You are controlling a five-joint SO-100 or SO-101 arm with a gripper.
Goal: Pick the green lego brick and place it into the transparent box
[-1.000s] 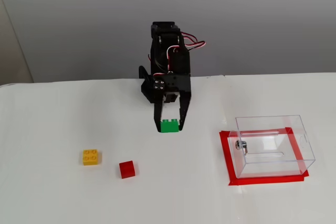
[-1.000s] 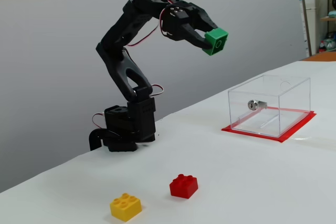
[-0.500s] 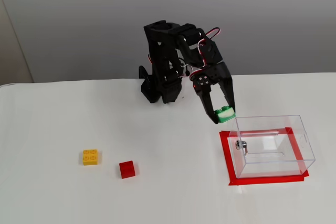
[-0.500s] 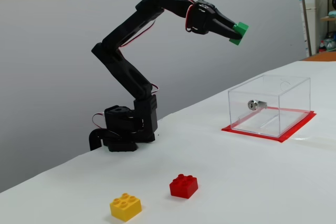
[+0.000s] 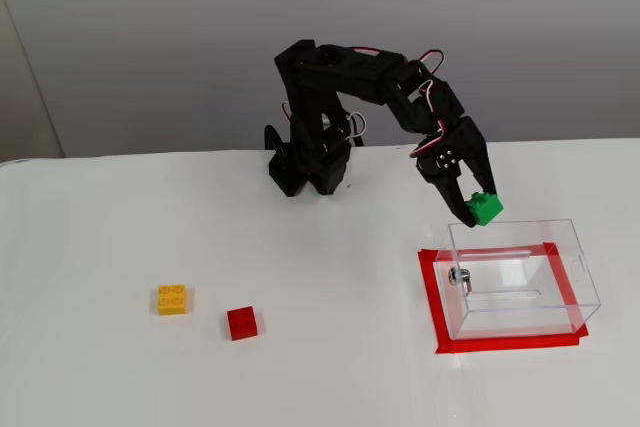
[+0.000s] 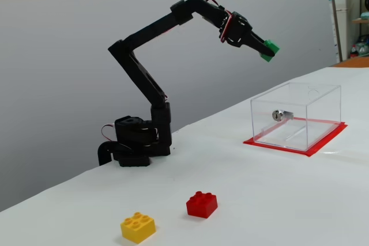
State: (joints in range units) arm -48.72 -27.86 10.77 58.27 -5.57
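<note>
My gripper (image 5: pixel 478 203) is shut on the green lego brick (image 5: pixel 486 207) and holds it in the air, well above the table. In both fixed views the brick (image 6: pixel 269 49) hangs just above and behind the far edge of the transparent box (image 5: pixel 520 277), which stands open-topped on a red mat and looks empty. The box (image 6: pixel 297 116) has a small metal fitting (image 6: pixel 278 115) on one wall. The black arm (image 6: pixel 144 79) reaches from its base towards the box.
A yellow four-stud brick (image 5: pixel 172 299) and a red brick (image 5: pixel 241 323) lie on the white table, far left of the box in a fixed view. They also show in front of the arm's base, the yellow brick (image 6: pixel 138 227) and the red brick (image 6: pixel 202 204).
</note>
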